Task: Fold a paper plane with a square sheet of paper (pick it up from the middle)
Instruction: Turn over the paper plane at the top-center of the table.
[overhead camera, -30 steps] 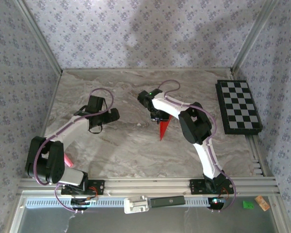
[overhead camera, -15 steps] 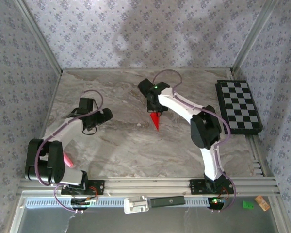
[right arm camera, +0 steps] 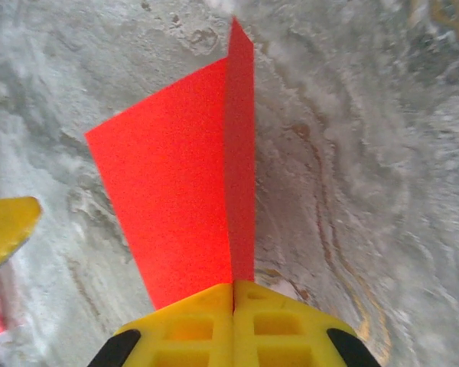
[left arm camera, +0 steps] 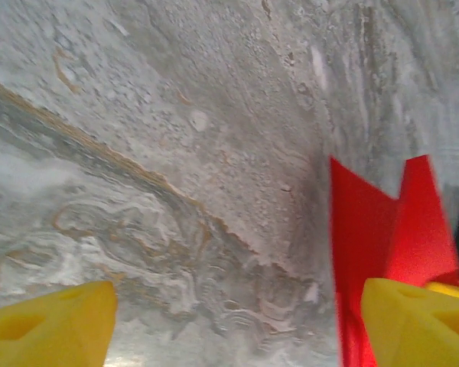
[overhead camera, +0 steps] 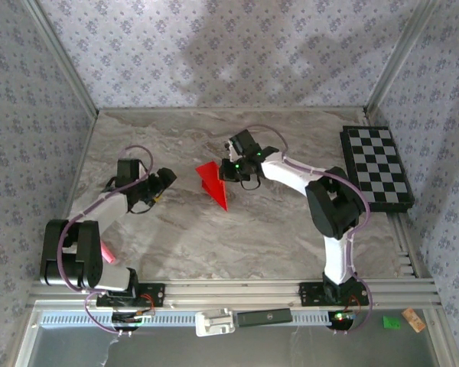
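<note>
The paper plane (overhead camera: 212, 184) is a bright red, creased, pointed shape held above the middle of the marble table, its tip toward the near side. My right gripper (overhead camera: 228, 170) is shut on its rear edge; in the right wrist view the yellow fingers (right arm camera: 191, 321) press together on the crease of the red paper (right arm camera: 180, 199). My left gripper (overhead camera: 165, 182) stands open a little left of the plane, apart from it. In the left wrist view its yellow fingers (left arm camera: 46, 321) are spread wide over bare table, with the red paper (left arm camera: 382, 229) behind the right one.
A black-and-white chequered board (overhead camera: 376, 168) lies at the table's right edge. A small pink-red scrap (overhead camera: 105, 252) sits by the left arm's base. Patterned walls enclose the table on three sides. The left gripper's yellow fingertip (right arm camera: 4, 225) shows in the right wrist view.
My right gripper has swung left and turned, carrying the red plane from the table's centre toward the left gripper. The left arm has turned its gripper almost on the spot.
</note>
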`<move>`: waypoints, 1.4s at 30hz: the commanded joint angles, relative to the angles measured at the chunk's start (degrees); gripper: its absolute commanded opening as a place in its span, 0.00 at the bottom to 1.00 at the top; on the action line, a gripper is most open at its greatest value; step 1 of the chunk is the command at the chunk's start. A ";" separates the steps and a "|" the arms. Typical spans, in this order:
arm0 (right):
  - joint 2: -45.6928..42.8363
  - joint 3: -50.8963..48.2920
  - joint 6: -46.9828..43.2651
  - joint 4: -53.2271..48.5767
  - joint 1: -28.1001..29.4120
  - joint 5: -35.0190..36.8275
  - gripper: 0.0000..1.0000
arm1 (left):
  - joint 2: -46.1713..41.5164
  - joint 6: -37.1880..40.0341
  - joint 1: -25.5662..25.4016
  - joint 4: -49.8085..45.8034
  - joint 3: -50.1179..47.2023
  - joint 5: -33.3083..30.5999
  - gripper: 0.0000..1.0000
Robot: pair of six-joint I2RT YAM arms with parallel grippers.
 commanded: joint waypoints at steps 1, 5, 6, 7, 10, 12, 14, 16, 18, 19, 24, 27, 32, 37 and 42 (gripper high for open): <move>1.00 -4.61 4.84 13.29 -1.51 -8.73 0.07 | 1.53 -3.45 -0.99 5.62 -1.33 5.31 0.75; 1.09 -8.76 5.94 16.88 -2.83 -9.09 0.07 | 3.22 -4.10 -4.53 6.54 -1.06 5.84 0.66; 1.17 -9.70 6.32 17.60 -3.07 -9.22 0.07 | 3.87 -4.28 -5.74 6.99 -0.77 5.90 0.66; 1.26 -10.51 6.55 18.32 -3.29 -9.43 0.07 | 4.55 -4.38 -6.89 7.35 -0.47 5.97 0.65; 1.40 -12.04 6.60 19.02 -3.72 -9.18 0.08 | 6.85 -5.20 -9.99 8.37 0.79 5.76 0.64; 1.35 -13.01 6.55 19.24 -3.85 -8.85 0.08 | 8.63 -6.01 -11.86 9.09 1.77 5.62 0.64; 1.31 -14.36 6.24 18.77 -3.98 -8.21 0.08 | 10.92 -6.38 -13.54 8.89 3.51 5.66 0.64; 1.29 -14.76 6.16 18.59 -4.19 -7.92 0.08 | 13.15 -6.82 -14.97 8.79 5.11 5.44 0.63; 1.10 -15.24 6.11 18.52 -4.37 -7.75 0.08 | 14.82 -7.27 -15.90 9.62 6.38 5.63 0.58; 1.01 -15.50 6.14 18.51 -4.46 -7.68 0.08 | 15.74 -7.41 -16.33 9.76 7.00 5.63 0.55; 0.92 -16.64 6.52 19.28 -5.07 -7.89 0.08 | 19.26 -7.63 -17.56 10.10 9.46 6.23 0.41; 1.00 -16.96 6.77 19.68 -5.35 -8.20 0.08 | 20.77 -7.54 -17.94 10.37 10.33 6.91 0.35; 1.27 -17.12 7.17 20.17 -5.59 -8.87 0.08 | 22.90 -7.13 -18.57 11.06 11.88 8.87 0.28; 1.44 -16.96 7.23 20.17 -5.78 -9.17 0.08 | 24.62 -7.28 -18.93 12.51 12.43 10.35 0.28; 1.45 -16.96 7.22 19.95 -6.04 -9.18 0.07 | 24.03 -7.15 -18.88 12.17 12.59 9.32 0.28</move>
